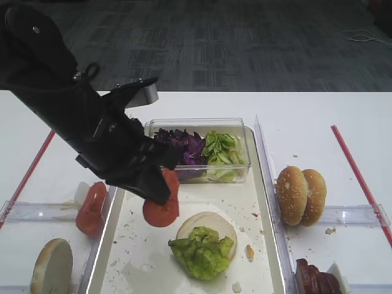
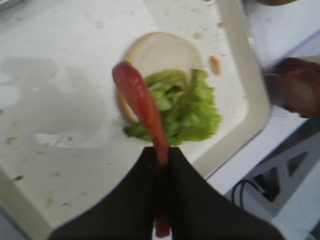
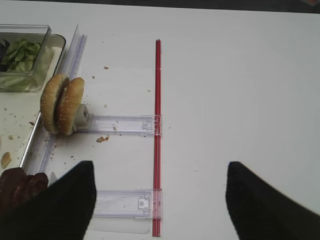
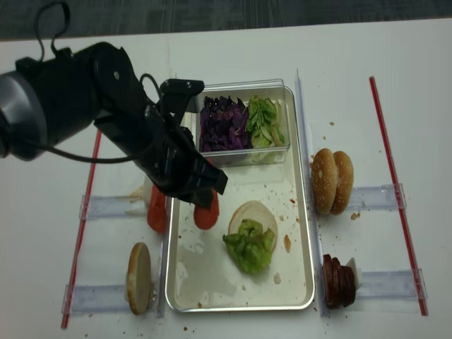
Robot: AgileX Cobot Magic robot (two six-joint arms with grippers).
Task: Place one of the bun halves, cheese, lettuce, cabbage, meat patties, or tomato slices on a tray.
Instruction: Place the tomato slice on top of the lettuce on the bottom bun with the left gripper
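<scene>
My left gripper is shut on a red tomato slice, which hangs edge-on just above the tray. Seen from above, the slice dangles left of a pale bun half that lies on the tray under ruffled lettuce. Over the bare white table to the right, my right gripper is open and holds nothing. More tomato slices stand in the left rack. Cheese is out of view.
A clear tub at the tray's far end holds purple cabbage and lettuce strips. Sesame bun halves and meat patties stand in racks on the right. A pale bun half stands front left. Red strips border the workspace.
</scene>
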